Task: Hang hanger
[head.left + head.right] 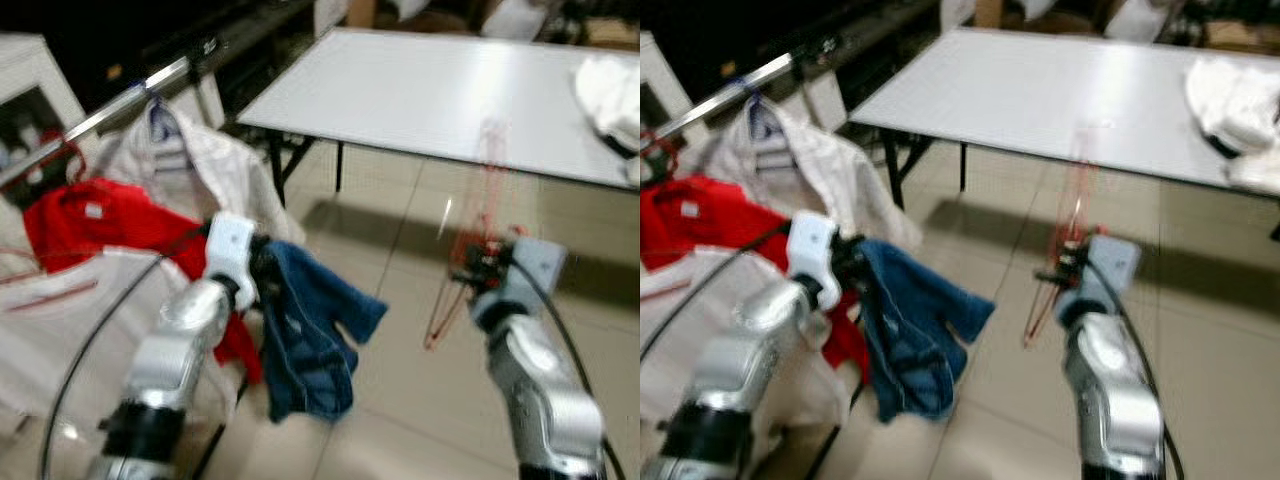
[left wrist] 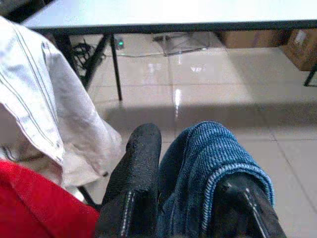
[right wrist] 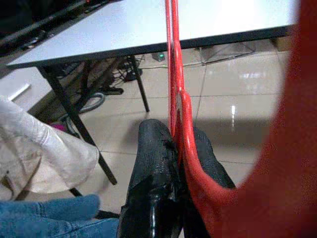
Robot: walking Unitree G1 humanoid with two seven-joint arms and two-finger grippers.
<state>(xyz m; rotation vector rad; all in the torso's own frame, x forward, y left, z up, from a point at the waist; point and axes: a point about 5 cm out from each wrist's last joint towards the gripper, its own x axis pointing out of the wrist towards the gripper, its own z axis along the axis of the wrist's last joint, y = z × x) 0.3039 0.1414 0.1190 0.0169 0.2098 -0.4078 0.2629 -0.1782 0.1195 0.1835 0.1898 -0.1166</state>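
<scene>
My right gripper (image 1: 478,262) is shut on a thin red hanger (image 1: 470,240), held upright in front of the white table (image 1: 430,90); the hanger (image 3: 181,124) runs between the black fingers (image 3: 153,168). My left gripper (image 1: 268,262) is shut on a small blue denim garment (image 1: 310,340), which hangs down from it; denim folds over one finger (image 2: 237,198). To the left a clothes rail (image 1: 120,100) carries a cream jacket (image 1: 200,150) and a red shirt (image 1: 100,225).
White cloth (image 1: 610,100) lies on the table's far right corner. Black table legs (image 1: 285,165) stand close to the rack. A white garment (image 1: 60,310) hangs at the rack's near left. Tiled floor (image 1: 400,400) lies between my arms.
</scene>
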